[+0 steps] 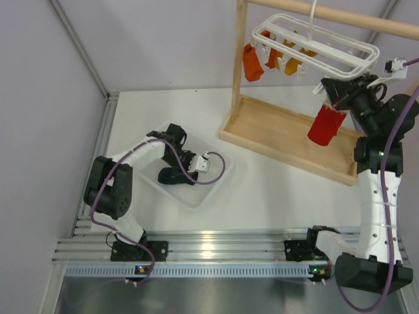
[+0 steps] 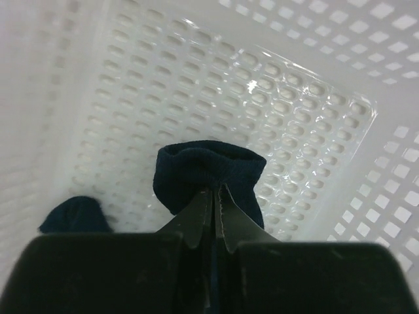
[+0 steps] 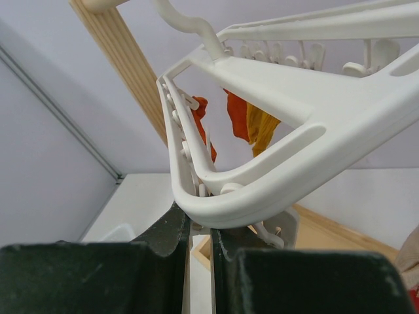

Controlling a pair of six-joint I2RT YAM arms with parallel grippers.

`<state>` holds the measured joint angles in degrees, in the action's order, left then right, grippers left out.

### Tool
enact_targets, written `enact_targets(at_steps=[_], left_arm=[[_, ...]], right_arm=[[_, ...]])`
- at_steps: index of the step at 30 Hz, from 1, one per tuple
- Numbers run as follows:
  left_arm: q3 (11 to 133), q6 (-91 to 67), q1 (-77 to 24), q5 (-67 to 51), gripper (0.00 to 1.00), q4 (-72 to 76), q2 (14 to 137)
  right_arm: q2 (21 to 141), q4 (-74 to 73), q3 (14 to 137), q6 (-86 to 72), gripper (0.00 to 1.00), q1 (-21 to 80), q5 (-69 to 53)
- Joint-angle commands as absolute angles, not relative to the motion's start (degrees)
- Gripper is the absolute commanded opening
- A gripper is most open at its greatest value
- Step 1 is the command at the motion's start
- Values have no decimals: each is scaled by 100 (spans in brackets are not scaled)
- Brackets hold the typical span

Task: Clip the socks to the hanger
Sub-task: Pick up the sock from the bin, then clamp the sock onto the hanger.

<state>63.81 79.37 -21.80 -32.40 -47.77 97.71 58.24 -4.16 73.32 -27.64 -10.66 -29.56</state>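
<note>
Socks sit close together on the hanger. The navy sock (image 2: pixel 209 173) is pinched at its cuff between the tips of the left hand (image 2: pixel 213 209), which is clamped shut on it inside a white perforated basket (image 2: pixel 314 78) on the counter (image 1: pixel 262 190). A second dark navy bit (image 2: pixel 75 212) lies on the basket floor to the left of that hand; whether it belongs to the same sock cannot be told.

The right hand (image 3: pixel 201 235) is up at the hanger (image 3: pixel 262 196), its fingers drawn together right under the frame's rounded corner and touching its underside. What, if anything, they pinch cannot be told. The red sock (image 1: pixel 326 125) hangs just below this hand. Beyond the hand, orange and yellow socks (image 3: pixel 245 121) dangle from the hanger's far side, and the wooden rack (image 3: pixel 127 59) rises to its upper left.
</note>
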Motion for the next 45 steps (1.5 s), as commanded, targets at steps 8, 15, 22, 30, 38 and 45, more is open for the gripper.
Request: enact_targets(at_steps=[8,15,22,30,38,45], left_arm=[[8348,5403,-2259,-4333,0,-4835,8780],[9183,2445,-3293,-3553,0,-1780,9008],[10650,1250,-4288,-2699,0,-854,10105],[11909,273,-4755,-2303,0,-476,11021],[11962,326,-4992,-2153,0,280,11241],[11935,-148,-5001,-2276,0,835,11320]], right_arm=[[5845,-607,7497,-2927,0,-1011,-3094],[5897,-387,7436,-3322,0,-1011,-3181],[5915,-308,7453,-3664,0,-1002,-3287],[5924,-334,7462,-3542,0,-940,-3366],[5950,-220,7471,-3612,0,-932,-3436],[5994,-167,7497,-3630,0,-923,-3559]])
